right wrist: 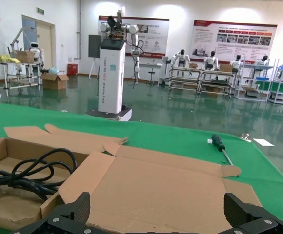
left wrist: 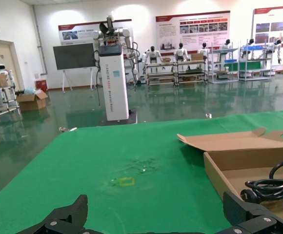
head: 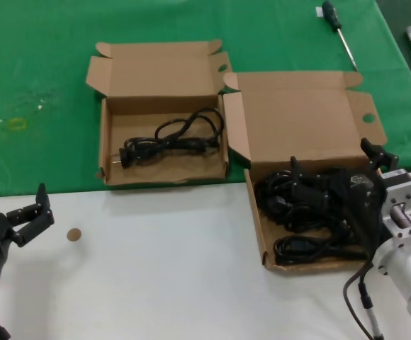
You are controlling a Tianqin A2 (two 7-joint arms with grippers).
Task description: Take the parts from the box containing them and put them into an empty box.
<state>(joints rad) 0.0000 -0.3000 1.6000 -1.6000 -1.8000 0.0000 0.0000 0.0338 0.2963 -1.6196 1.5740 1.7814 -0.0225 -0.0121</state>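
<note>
Top right: screwdriver (head: 339,32) on green cloth (head: 42,85). Two boxes: squarer box (head: 164,134) one cord (head: 171,136); wide box (head: 301,177) cord heap (head: 301,212), count unclear. Right gripper (head: 336,180) over heap, jaws spread. Left gripper (head: 34,212) lower left, jaws spread.

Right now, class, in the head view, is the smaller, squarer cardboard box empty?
No: one coiled black power cord lies on the floor of the smaller box.

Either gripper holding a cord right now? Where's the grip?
Nothing held. The right gripper is open above the cords in the wide box; the left gripper is open over the white table.
</note>
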